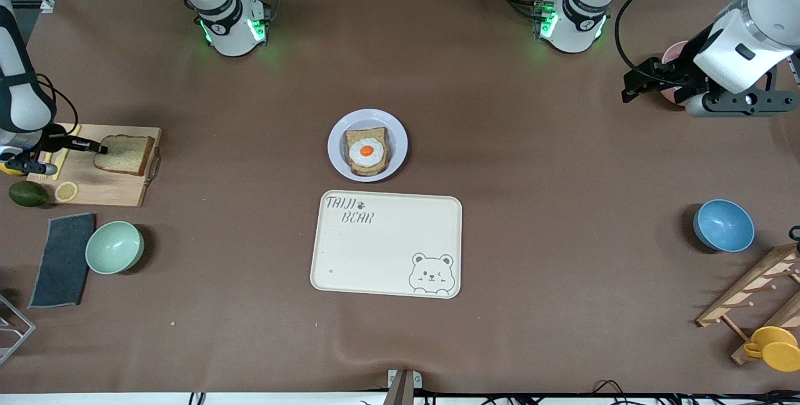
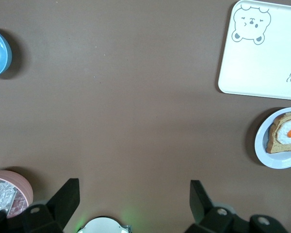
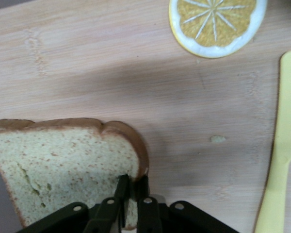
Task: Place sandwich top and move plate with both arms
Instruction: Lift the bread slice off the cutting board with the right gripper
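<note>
Your right gripper (image 3: 132,201) is pinched closed on the edge of the sandwich top (image 1: 125,154), which lies on the cutting board (image 1: 100,189) at the right arm's end, about nine o'clock from the plate (image 1: 367,144). Bare table separates them. The plate sits just at twelve o'clock of the tray (image 1: 386,244). Your left gripper (image 2: 135,201) waits with jaws wide and empty over bare table at its own end.

Brown table (image 1: 531,161) with plate (image 1: 337,161), tray (image 1: 375,255), cutting board (image 1: 112,189), bowls.
</note>
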Robot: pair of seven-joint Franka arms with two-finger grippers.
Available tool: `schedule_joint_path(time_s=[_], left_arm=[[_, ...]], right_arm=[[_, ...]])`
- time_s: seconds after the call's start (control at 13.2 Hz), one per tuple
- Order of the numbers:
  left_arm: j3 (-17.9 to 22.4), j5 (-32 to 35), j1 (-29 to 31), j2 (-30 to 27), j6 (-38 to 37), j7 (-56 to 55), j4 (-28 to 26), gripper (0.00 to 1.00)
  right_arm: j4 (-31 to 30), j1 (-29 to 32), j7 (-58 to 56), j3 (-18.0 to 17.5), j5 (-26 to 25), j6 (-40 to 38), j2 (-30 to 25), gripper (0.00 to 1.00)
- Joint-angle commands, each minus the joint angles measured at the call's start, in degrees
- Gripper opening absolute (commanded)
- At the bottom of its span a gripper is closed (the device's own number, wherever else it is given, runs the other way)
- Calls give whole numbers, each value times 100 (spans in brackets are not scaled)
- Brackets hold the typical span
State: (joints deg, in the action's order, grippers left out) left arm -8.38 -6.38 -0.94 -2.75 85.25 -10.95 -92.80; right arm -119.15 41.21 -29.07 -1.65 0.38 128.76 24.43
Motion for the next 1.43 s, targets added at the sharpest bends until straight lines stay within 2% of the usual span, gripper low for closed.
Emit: schedule_joint_path(time_s=[0.0, 0.45, 0.68, 1.13, 1.36], left_arm=[[-23, -91, 33, -76, -53, 31, -54, 100], [-50, -91, 24, -32, -26, -4, -54, 100], [-67, -91, 24, -50, -35, -13, -54, 100], [-76, -91, 24, -59, -44, -22, -54, 100], [-76, -100, 15, -24, -26, -22, -54, 100]], right_arm=[[155, 98, -134, -134, 103, -201, 10, 0], [1015, 19, -143, -178, 103, -1562, -131, 0], [1437, 2, -134, -353, 138, -2090, -280, 0], [2132, 10, -152, -1126, 375, -2899, -394, 0], [2492, 2, -204, -1705, 612, -3470, -465, 0]])
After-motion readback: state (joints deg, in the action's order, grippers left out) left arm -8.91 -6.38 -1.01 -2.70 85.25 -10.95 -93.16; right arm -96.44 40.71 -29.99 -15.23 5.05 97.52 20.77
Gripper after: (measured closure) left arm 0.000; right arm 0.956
